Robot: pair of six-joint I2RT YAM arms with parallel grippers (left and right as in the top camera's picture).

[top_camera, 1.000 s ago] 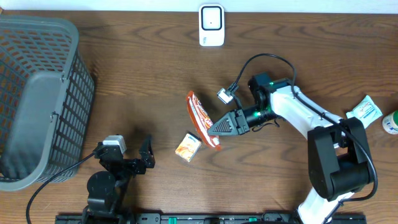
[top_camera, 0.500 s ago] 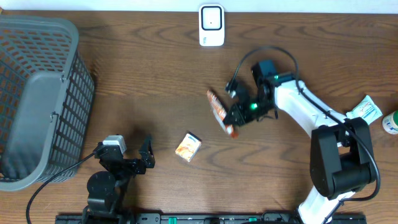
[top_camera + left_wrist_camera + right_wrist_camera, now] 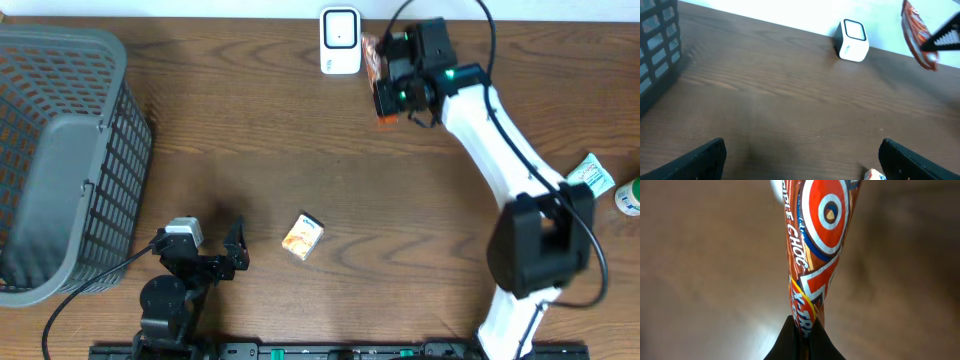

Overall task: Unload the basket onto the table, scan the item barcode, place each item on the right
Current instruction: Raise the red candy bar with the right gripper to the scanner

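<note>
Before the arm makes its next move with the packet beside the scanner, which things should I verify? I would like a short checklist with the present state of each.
1. Right pincer shut on the end of the snack packet: ok.
2. Packet in front of the scanner window: not ok, it hangs to one side, apart from it.
3. Barcode turned toward the scanner: cannot tell, no view shows a barcode.
4. Left pincer out of the way: ok, open and far from the scanner.
5. Small box off the path: ok, it lies mid-table.
</note>
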